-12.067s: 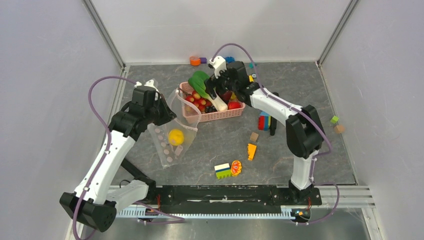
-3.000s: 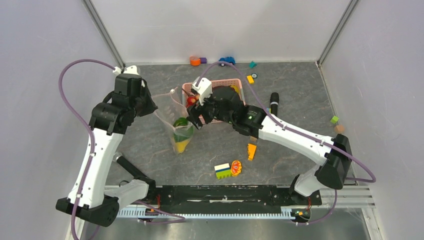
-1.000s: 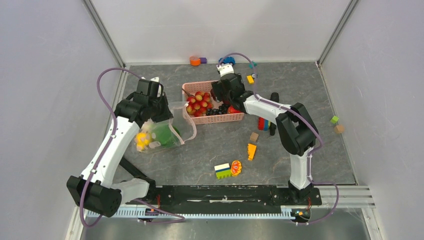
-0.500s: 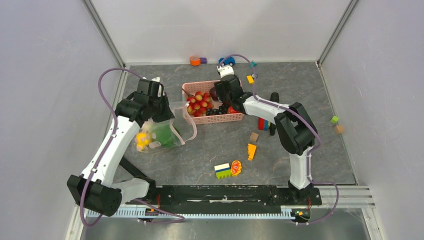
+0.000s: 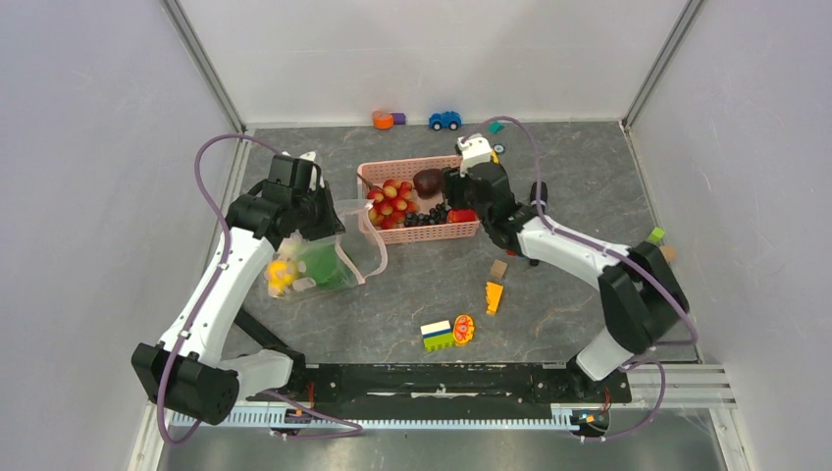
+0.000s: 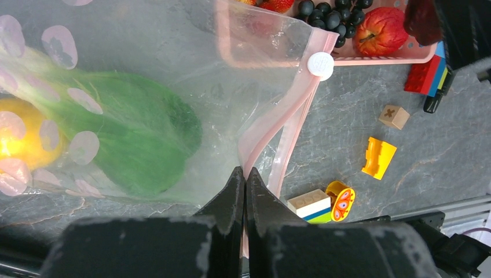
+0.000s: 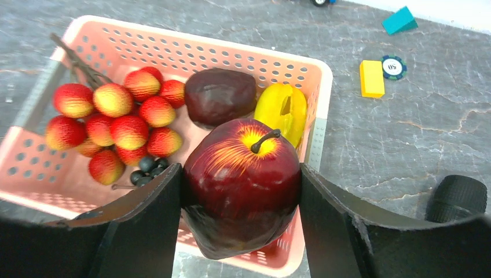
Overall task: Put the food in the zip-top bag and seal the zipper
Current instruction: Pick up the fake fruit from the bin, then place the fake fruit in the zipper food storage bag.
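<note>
At frame centre, a dark red toy apple is clamped by the right gripper over a pink lattice basket; seen from above, centre left, a clear zip-top bag is pinched at its pink zipper by the left gripper, apparently to hold its mouth open.

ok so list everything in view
zip-top bag: 1, clear, left of basket
bok choy: 1, green, in bag
citrus: 1, yellow, in bag
basket: 1, pink, mid-table
lychees: 1 bunch, red, in basket
dark berries: 1 bunch, black, in basket
other fruit: 3, maroon, yellow, red, in basket
apple: 1, dark red, in right gripper
toy blocks: several, mixed, scattered
toy car: 1, blue, far edge
left gripper: shut on bag
right gripper: shut on apple
</note>
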`<state>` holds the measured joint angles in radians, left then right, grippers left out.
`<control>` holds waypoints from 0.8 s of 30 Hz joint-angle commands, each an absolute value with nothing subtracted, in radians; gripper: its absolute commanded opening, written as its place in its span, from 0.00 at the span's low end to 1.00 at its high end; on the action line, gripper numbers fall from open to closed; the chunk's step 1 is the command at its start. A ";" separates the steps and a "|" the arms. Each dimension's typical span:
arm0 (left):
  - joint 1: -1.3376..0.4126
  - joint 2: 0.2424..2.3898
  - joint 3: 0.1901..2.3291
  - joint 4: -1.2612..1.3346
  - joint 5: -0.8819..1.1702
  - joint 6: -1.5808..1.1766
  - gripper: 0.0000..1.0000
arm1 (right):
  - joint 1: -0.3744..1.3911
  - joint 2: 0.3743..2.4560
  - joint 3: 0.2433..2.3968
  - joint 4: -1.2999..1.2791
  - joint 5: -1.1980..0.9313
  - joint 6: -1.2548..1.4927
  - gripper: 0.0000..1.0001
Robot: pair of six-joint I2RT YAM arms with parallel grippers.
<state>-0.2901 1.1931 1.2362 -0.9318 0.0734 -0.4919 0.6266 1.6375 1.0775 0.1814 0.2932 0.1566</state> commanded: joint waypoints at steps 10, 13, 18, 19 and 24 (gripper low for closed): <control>-0.291 1.183 1.230 -0.895 0.102 -0.440 0.02 | 0.727 1.304 0.745 0.491 0.134 0.198 0.33; -0.291 1.183 1.230 -0.895 0.100 -0.438 0.02 | 0.768 1.260 0.690 0.551 0.091 0.196 0.33; -0.291 1.181 1.230 -0.894 0.098 -0.437 0.02 | 0.824 1.231 0.605 0.713 0.016 0.192 0.33; -0.291 1.182 1.230 -0.894 0.102 -0.436 0.02 | 0.834 1.233 0.598 0.738 0.003 0.191 0.33; -0.291 1.184 1.230 -0.896 0.124 -0.434 0.02 | 0.893 1.259 0.594 0.850 -0.087 0.185 0.33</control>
<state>-0.2901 1.1931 1.2282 -0.9306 0.0895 -0.4915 0.8566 1.2533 0.5884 0.6674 -0.0025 0.1898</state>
